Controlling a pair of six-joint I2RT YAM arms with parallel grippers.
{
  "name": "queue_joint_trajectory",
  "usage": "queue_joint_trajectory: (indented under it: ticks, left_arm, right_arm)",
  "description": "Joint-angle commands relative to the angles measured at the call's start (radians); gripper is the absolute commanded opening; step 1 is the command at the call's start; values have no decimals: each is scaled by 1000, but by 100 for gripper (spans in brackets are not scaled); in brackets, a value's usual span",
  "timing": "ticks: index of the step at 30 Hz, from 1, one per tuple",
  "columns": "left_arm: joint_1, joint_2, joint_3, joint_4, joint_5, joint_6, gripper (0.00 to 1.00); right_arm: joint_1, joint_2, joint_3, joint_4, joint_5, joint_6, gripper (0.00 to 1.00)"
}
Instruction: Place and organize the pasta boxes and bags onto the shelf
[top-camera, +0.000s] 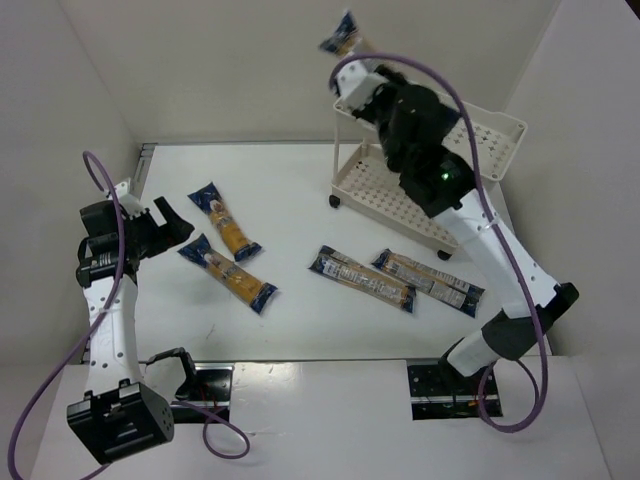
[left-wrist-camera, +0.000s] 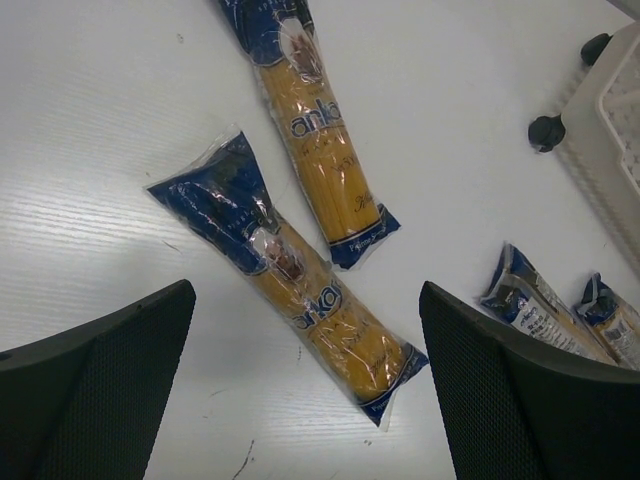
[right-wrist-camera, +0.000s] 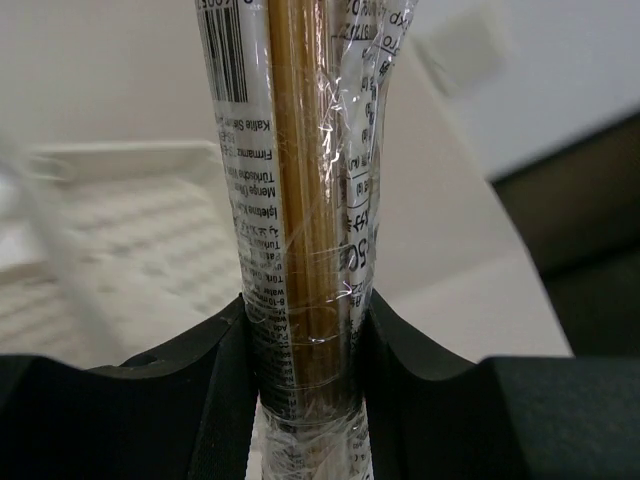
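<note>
My right gripper (top-camera: 360, 80) is raised high above the shelf (top-camera: 398, 205) and is shut on a pasta packet (top-camera: 343, 38). In the right wrist view that packet (right-wrist-camera: 305, 180) stands upright between the pads of the gripper (right-wrist-camera: 305, 305), white label and golden pasta showing. Several more packets lie flat on the table: two at the left (top-camera: 222, 222) (top-camera: 230, 272) and two at the centre-right (top-camera: 360, 278) (top-camera: 428, 282). My left gripper (top-camera: 170, 222) hangs open at the table's left. In the left wrist view the gripper (left-wrist-camera: 307, 300) hovers above the nearer left packet (left-wrist-camera: 300, 300); the other one (left-wrist-camera: 312, 130) lies beyond.
The cream shelf stands at the back right, its upper tray (top-camera: 492, 135) near the wall, its dark wheels (left-wrist-camera: 545, 130) on the table. White walls close the left, back and right sides. Purple cables loop over both arms.
</note>
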Motion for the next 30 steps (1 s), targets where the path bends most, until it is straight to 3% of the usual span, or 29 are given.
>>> queue_joint_trajectory:
  ticks: [1,8,9,10,11,18,21,24,25,27,30]
  left_arm:
    - [7,-32,-6,28,27,-8,100]
    - [7,-41,-6,37,27,-8,100]
    - [7,-41,-6,37,27,-8,100]
    - [7,-41,-6,37,27,-8,100]
    - [7,-52,-6,37,27,-8,100]
    - [7,-52,-15,46,47,1,100]
    - [7,-23,-3,46,91,70,100]
    - [-51,-12,40,31,-21,327,100]
    - [-69,-3,49,31,-127,490,100]
    - [-117,25,70,19,-216,599,100]
    - [-164,81,139,-47,-209,707,100]
  right_arm:
    - [-128,13,99,287,54,-203,0]
    - [-329,126,183,293,-90,-211,0]
    - [-339,139,183,284,-107,-202,4]
    - [-339,139,163,272,-120,-193,18]
    - [-339,139,145,272,-120,-193,48]
    - [-386,139,117,215,-141,-96,81]
    - [-386,112,135,156,-181,-27,85]
    - [-386,99,169,111,-202,37,87]
    - [-386,90,169,83,-203,37,87]
    - [-386,80,119,83,-203,28,87]
    - [-386,79,89,83,-222,71,87]
